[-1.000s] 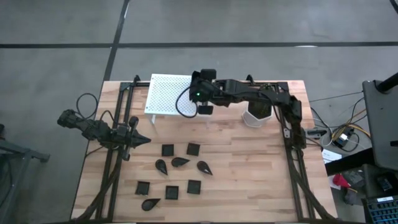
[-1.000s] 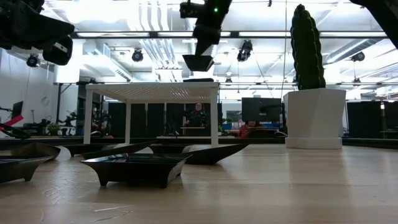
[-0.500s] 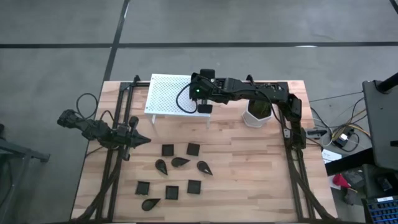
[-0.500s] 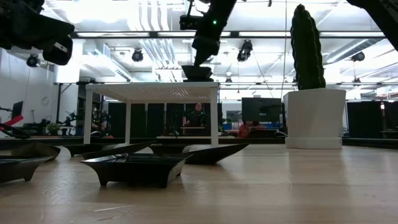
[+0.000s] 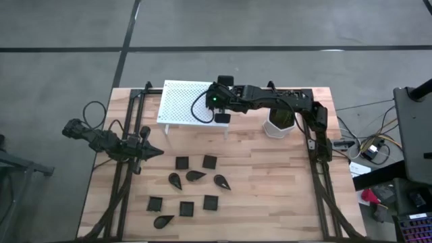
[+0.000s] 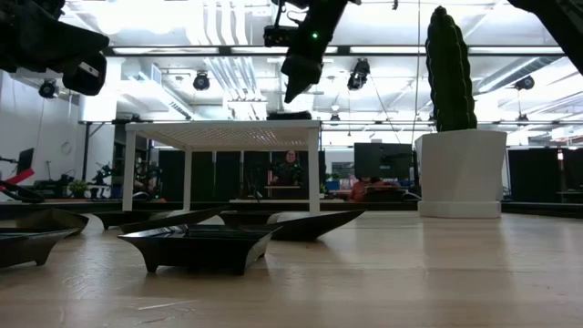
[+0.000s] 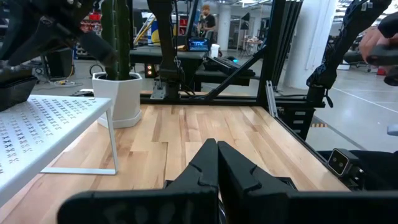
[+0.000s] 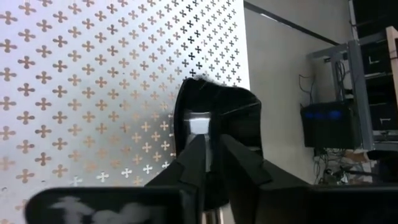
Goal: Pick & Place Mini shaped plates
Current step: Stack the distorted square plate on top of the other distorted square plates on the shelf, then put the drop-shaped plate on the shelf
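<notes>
Over the far right corner of the white perforated rack (image 5: 183, 102), the right hand (image 5: 217, 115) hung just above a small black square plate (image 8: 219, 134) that rested on the rack's top at that corner. In the right wrist view its fingers (image 8: 194, 163) stood slightly apart, with a narrow gap between them and nothing clamped. Beside the rack stood the white pot with the green cactus (image 5: 279, 122). Well in front of the rack, nine more mini shaped plates (image 5: 193, 191) lay scattered on the wooden worktop (image 5: 270, 196): square ones such as one (image 5: 210, 161) nearest the rack, and teardrop ones such as one (image 5: 221, 181) on the cactus side of the cluster. Not far from the rack, at the worktop's left edge, the left hand (image 5: 152, 152) waited with its fingers (image 7: 233, 171) pressed together, holding nothing.
</notes>
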You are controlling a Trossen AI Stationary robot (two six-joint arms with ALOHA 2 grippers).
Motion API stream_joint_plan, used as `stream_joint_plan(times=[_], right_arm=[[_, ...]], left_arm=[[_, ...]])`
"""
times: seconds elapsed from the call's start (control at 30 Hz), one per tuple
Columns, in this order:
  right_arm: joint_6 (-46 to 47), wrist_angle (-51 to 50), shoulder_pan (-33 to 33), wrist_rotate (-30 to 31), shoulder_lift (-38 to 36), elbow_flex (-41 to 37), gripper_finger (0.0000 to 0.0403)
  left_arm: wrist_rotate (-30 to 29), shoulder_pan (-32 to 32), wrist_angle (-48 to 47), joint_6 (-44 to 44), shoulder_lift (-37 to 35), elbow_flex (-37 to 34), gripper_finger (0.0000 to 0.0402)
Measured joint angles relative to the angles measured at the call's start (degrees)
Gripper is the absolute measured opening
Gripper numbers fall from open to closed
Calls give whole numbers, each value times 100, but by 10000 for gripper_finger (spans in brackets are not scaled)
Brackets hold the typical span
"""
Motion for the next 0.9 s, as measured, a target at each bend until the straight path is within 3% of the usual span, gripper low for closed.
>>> stream_joint_plan(times=[0.2, 0.33, 0.47, 0.63, 0.9], right_arm=[[2, -3, 53, 2, -23, 0, 95], [260, -105, 220, 2, -225, 0, 105], [532, -306, 518, -1, -588, 0, 86], [1135, -457, 1020, -474, -1120, -26, 21], [1746, -2, 2134, -394, -1813, -875, 8]], left_arm=[[1, -1, 0, 2, 1, 1, 0], [2, -1, 0, 2, 2, 1, 0], [2, -1, 0, 0, 2, 1, 0], [1, 0, 0, 1, 1, 1, 0], [2, 0, 0, 2, 1, 0, 0]])
